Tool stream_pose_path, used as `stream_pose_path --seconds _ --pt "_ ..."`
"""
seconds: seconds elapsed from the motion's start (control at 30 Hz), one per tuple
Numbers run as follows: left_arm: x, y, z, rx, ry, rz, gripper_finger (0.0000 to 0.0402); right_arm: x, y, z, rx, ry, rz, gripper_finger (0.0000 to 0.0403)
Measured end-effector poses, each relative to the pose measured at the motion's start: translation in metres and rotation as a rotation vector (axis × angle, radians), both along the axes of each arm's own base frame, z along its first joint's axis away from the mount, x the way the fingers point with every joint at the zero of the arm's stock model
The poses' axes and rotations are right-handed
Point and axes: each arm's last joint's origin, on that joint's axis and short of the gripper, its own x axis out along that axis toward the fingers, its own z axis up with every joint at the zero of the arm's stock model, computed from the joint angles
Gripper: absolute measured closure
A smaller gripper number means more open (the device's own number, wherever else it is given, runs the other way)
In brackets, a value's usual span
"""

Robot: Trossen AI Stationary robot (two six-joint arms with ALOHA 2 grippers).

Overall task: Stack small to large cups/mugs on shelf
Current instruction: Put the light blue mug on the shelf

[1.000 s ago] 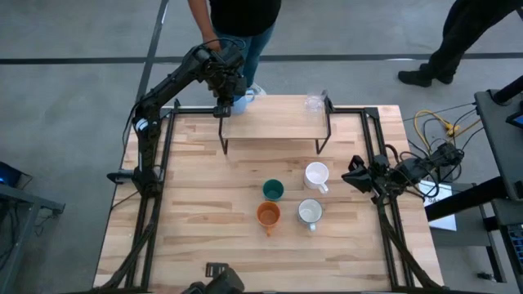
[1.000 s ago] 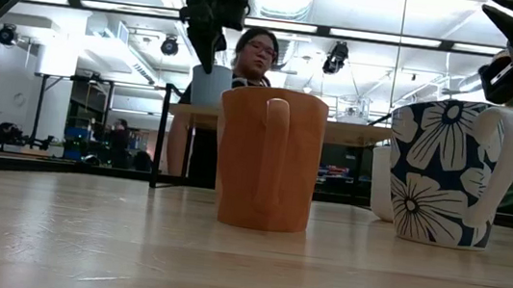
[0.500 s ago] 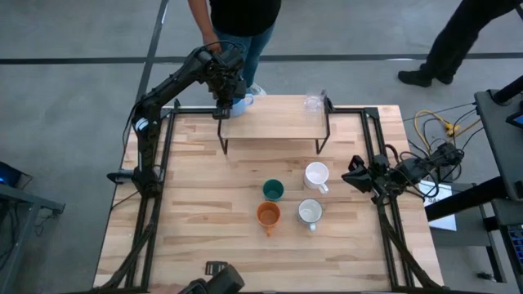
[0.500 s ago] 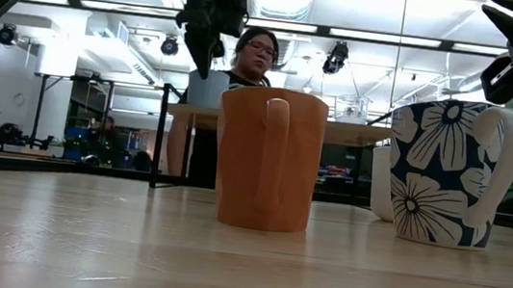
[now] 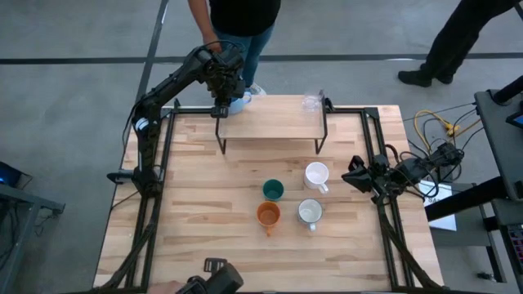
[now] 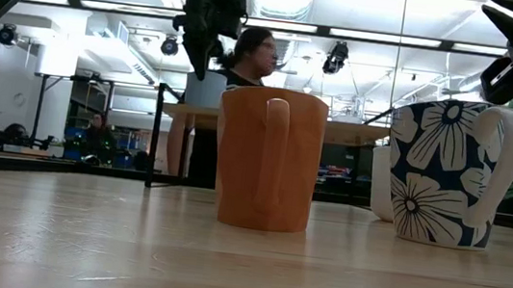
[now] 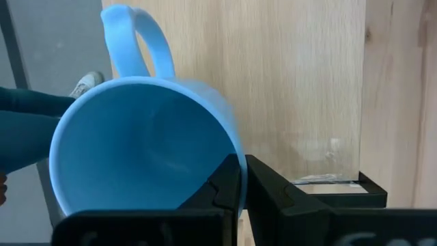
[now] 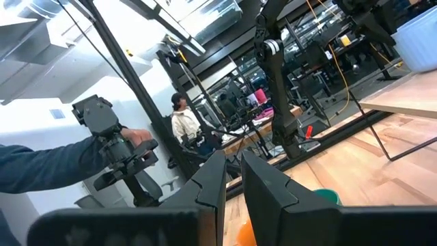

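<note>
At the shelf's (image 5: pixel 274 122) far left corner, our left gripper (image 5: pixel 226 88) is clamped on the rim of the light blue mug (image 7: pixel 147 154), holding it at the plank's end. Over the last second the arm has barely shifted and the shelf's legs have nudged slightly, so we judge the mug is being set down, not yet released. The clear glass (image 5: pixel 314 102) stands at the opposite end. Our right gripper (image 5: pixel 357 175), shut and empty, waits beside the white mug (image 5: pixel 316 175).

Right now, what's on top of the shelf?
On the shelf: clear glass at its right end, light blue mug at its left, gripped by the left gripper, which partly covers it.
</note>
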Motion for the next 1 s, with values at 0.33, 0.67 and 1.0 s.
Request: stream_pose_path --seconds 0.33,0.67,1.0 --pt "-0.0004 0.0006 0.0016 0.027 0.012 0.003 0.0401 0.0001 0.0001 -0.0004 -0.002 0.004 0.000 0.0360" --pt "0.0007 0.0016 0.0020 0.038 0.001 0.011 0.0401 0.0001 0.0001 -0.0004 -0.002 0.004 0.000 0.0360" --pt "0.0001 0.0006 0.0042 0.036 -0.011 0.011 0.0402 0.0002 0.0001 -0.0007 -0.003 0.007 0.000 0.0360"
